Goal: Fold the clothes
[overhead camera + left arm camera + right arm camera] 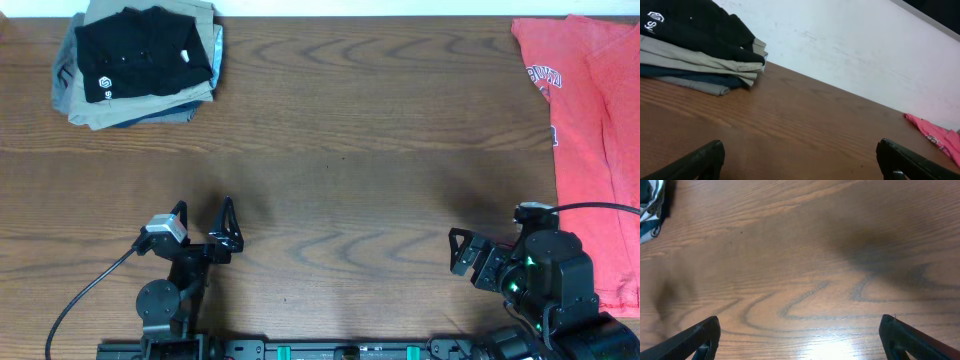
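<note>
Though the black shirt (140, 45) lies folded atop a pile of trousers (100, 108) at the table's (340, 170) far left corner, it looks light, soft and limp, likely to sag and slip, so a pinch at a hem edge or the collar seems best. The left gripper (204, 222) and right gripper (800, 340) sit near the front, well apart from it, jaws spread wide, empty. Overhead shows the shirt's flat top and most of the red T-shirt (590, 130); the left wrist view shows the pile's layered edges
</note>
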Robot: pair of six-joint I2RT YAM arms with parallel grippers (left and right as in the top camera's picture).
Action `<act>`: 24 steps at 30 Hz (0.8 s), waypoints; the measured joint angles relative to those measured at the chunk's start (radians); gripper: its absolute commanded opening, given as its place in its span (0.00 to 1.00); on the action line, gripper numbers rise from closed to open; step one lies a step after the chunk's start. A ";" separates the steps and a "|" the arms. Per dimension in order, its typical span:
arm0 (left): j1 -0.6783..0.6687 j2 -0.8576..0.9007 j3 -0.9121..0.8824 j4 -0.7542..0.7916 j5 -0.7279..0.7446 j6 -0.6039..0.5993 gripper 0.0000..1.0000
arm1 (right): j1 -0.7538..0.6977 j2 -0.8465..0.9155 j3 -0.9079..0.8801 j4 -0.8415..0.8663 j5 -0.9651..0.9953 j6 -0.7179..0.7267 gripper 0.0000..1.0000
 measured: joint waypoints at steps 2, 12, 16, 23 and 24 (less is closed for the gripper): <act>0.000 0.000 0.000 -0.003 0.000 0.000 0.98 | 0.000 0.000 0.000 0.000 0.000 0.000 0.99; 0.000 0.000 0.002 -0.027 -0.004 0.001 0.98 | 0.000 0.000 0.000 0.000 0.000 0.000 0.99; 0.000 0.000 0.002 -0.027 -0.004 0.005 0.98 | 0.000 0.000 0.000 0.000 0.000 0.000 0.99; 0.000 0.000 0.002 -0.027 -0.004 0.005 0.98 | 0.000 0.000 0.000 0.000 0.000 0.000 0.99; 0.000 0.000 0.002 -0.027 -0.004 0.005 0.98 | 0.000 0.000 0.000 0.000 0.000 0.000 0.99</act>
